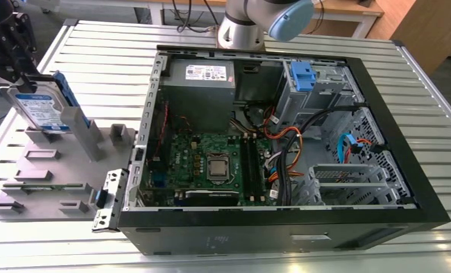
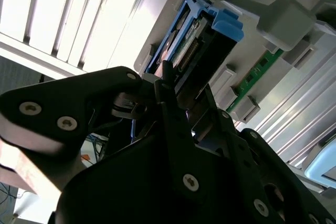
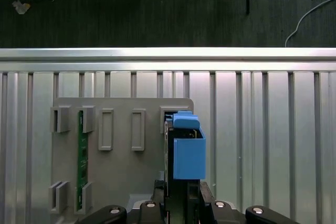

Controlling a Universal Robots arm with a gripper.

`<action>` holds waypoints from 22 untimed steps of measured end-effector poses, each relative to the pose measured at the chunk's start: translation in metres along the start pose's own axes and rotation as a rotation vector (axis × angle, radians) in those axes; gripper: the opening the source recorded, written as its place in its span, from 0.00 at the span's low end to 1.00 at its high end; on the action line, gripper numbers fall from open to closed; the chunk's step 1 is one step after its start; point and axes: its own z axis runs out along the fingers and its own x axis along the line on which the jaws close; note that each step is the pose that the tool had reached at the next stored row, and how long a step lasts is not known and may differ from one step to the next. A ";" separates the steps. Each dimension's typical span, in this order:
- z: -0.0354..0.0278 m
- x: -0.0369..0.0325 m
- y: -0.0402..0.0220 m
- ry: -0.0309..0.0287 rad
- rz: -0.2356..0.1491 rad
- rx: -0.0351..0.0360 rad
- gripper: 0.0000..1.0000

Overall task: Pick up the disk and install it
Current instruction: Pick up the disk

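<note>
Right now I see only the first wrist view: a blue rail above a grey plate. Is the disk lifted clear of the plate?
Observer: In the exterior view the disk stands tilted, lower end at the grey plate, with the claw at its upper end. I cannot tell whether it is lifted clear.
Operator: Where is the computer case?
Observer: The open case lies beside the plate, on the exterior view's right.
Operator: Which face carries the label?
Observer: The label is on the broad face turned toward the exterior camera.
</note>
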 end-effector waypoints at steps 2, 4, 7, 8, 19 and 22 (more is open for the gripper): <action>-0.0010 0.0000 0.0001 0.0003 0.000 -0.0005 0.35; -0.0023 0.0000 0.0000 0.0002 0.000 -0.0001 0.35; -0.0043 0.0000 0.0001 0.0000 0.000 0.0001 0.35; -0.0048 0.0000 0.0001 0.0000 0.000 0.0000 0.35; -0.0138 0.0000 0.0002 0.0001 0.000 -0.0001 0.35; -0.0155 0.0000 0.0002 0.0000 0.000 0.0001 0.35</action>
